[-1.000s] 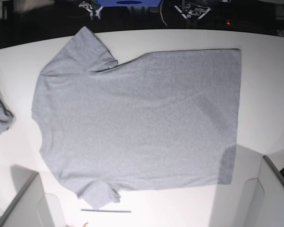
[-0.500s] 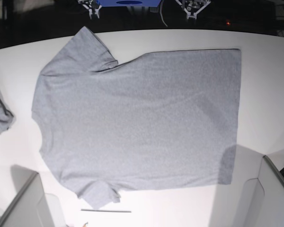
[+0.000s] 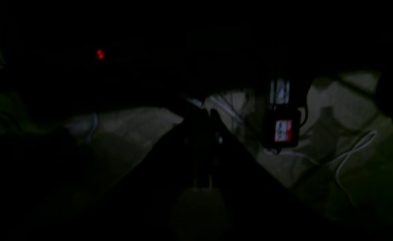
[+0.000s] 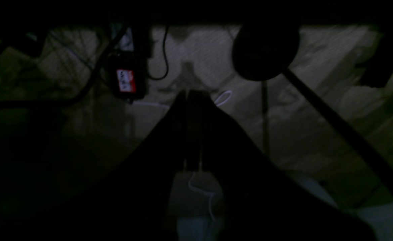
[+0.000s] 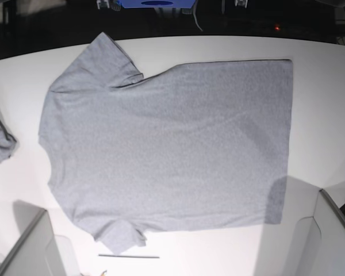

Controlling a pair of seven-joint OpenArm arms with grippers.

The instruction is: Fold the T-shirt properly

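My left pincer [image 3: 202,115] and right pincer [image 4: 192,95] are both closed, holding nothing; past them the grey T-shirt [image 5: 172,144] lies spread flat on the white bench [image 5: 325,109], neck to my right; beyond its far sleeve runs a thin dark line [image 5: 129,256].

Left gripper [image 3: 201,113], right gripper [image 4: 193,95] — dark, tapering silhouettes; silvery arm fittings [image 5: 240,3] — small, partly cropped.

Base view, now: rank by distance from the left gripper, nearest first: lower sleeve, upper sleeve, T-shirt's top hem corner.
1. Top hem corner: view's right
2. Upper sleeve: view's upper left
3. Lower sleeve: view's lower left
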